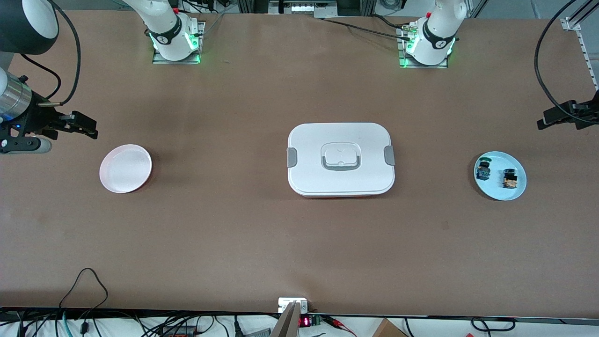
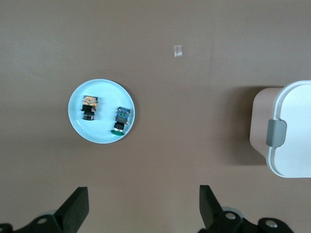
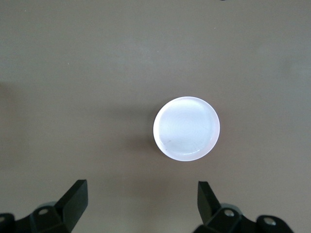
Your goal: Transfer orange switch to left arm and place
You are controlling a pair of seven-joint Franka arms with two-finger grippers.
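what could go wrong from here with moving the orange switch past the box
The orange switch shares the blue plate with a green switch close beside it, so the open left gripper might catch the wrong one or knock both. The box sits between the plates; a low handover to the open right gripper could clip it.

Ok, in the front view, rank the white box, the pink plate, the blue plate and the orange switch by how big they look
1. White box, clearly the largest.
2. Pink plate and blue plate: they look about alike, so I won't rank them.
3. Orange switch, by far the smallest, lying on the blue plate.
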